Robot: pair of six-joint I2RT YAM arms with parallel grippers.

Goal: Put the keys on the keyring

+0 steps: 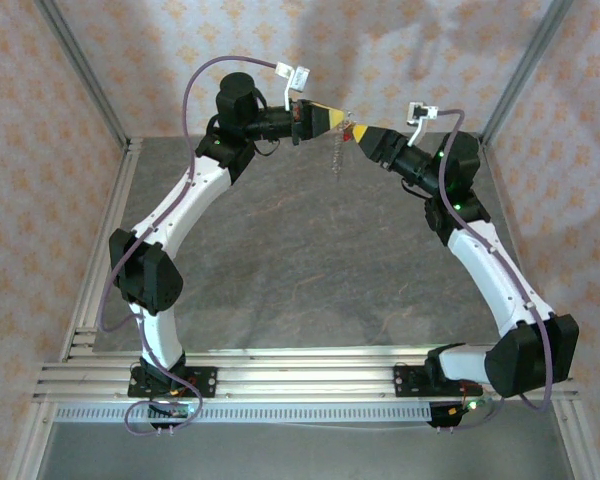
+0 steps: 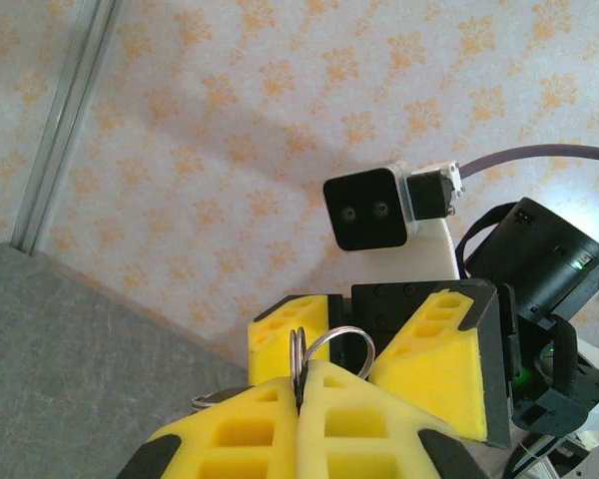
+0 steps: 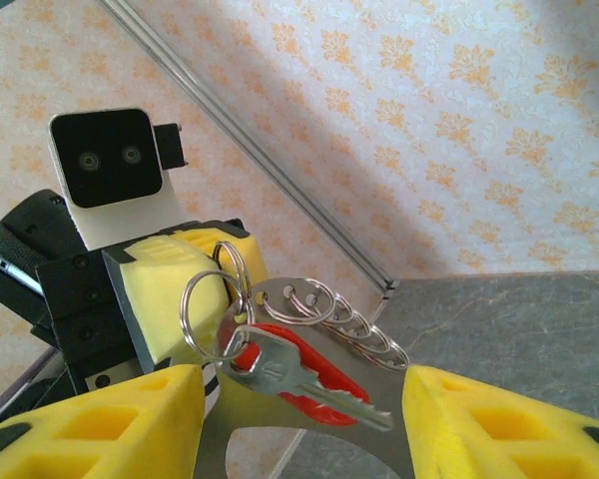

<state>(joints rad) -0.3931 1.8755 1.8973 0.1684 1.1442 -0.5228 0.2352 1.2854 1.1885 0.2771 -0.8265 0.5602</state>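
Left fingers (image 2: 235, 424), we note, pinch shut on the keyring (image 2: 298, 351), holding it aloft so the key (image 3: 304, 377) hangs clear; right fingers (image 3: 105, 429) stand apart, gripping nothing.

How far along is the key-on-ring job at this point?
Not done yet: the small red-headed metal key hangs from the silvery wire keyring, apparently threaded partway on, the linked chain trailing beside it. In hand: the left hand is shut on the keyring, holding it in the air; the right hand stands open around the key, not gripping it. Left: probably working the key fully on.
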